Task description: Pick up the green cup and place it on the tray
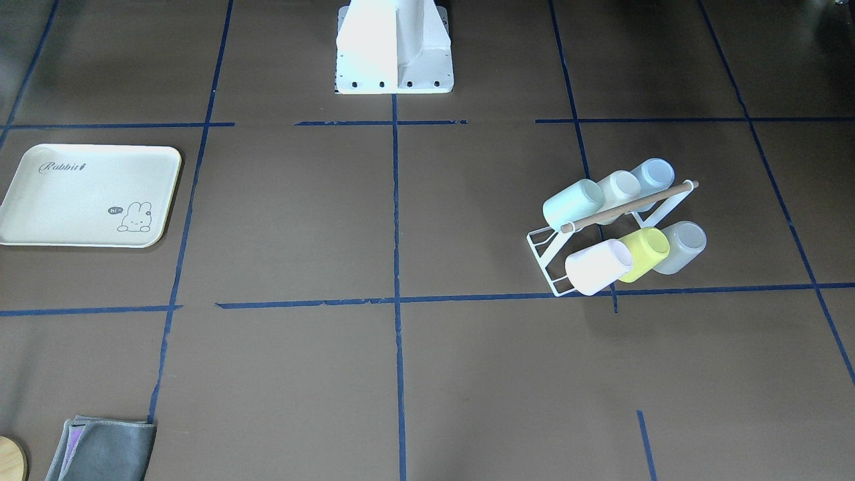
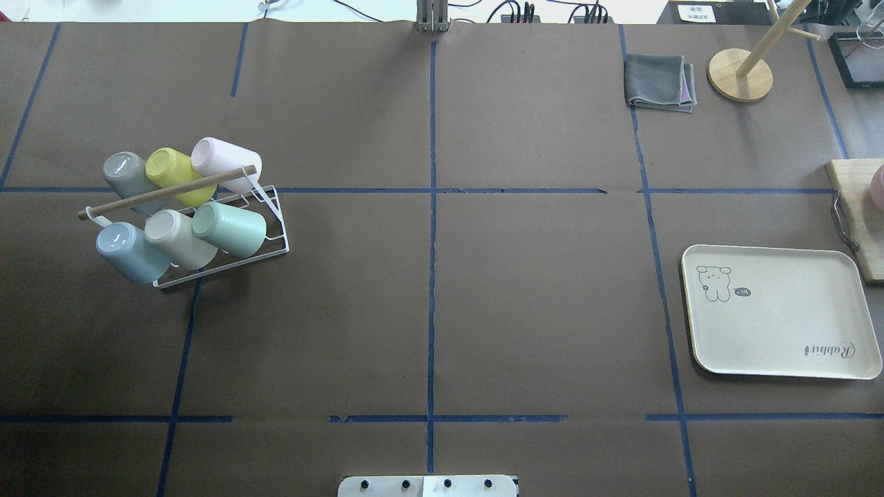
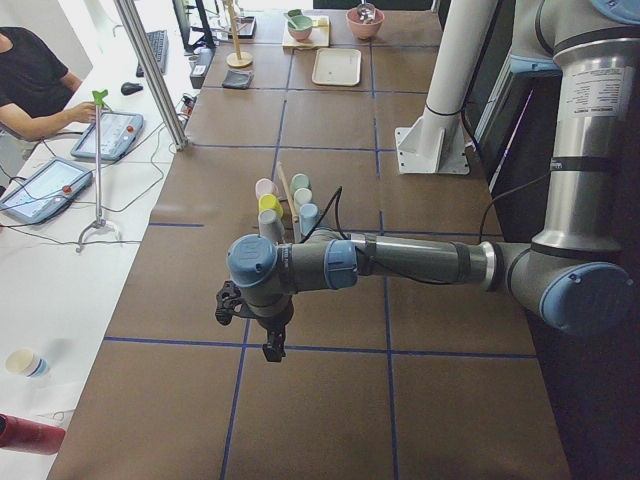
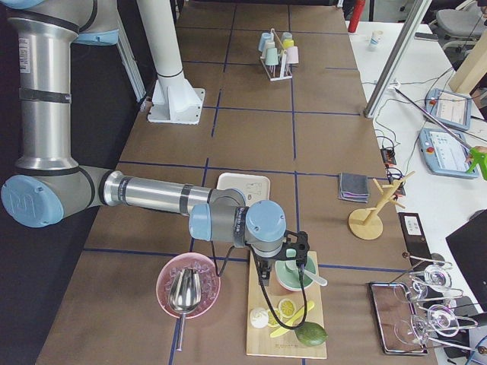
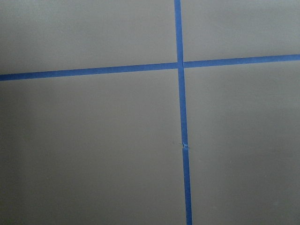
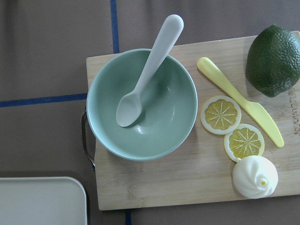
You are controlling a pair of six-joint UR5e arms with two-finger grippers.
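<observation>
The green cup (image 1: 573,204) is a pale mint tumbler lying tilted on a white wire rack (image 1: 544,250), in the row on the robot's side, next to a cream cup. It also shows in the overhead view (image 2: 231,228). The cream tray (image 2: 780,324) lies flat and bare far to the right, and one corner of it shows in the right wrist view (image 6: 42,201). My left gripper (image 3: 272,348) hangs over bare table near the left end, away from the rack. My right gripper (image 4: 298,258) hovers over a cutting board beyond the tray. Both are open.
The rack also holds yellow-green (image 2: 173,172), pink, grey, cream and pale blue (image 2: 128,252) cups under a wooden rod. A cutting board (image 6: 187,178) carries a green bowl with a spoon (image 6: 140,103), lemon slices and an avocado. A grey towel (image 2: 659,81) and a wooden stand (image 2: 740,74) sit far right.
</observation>
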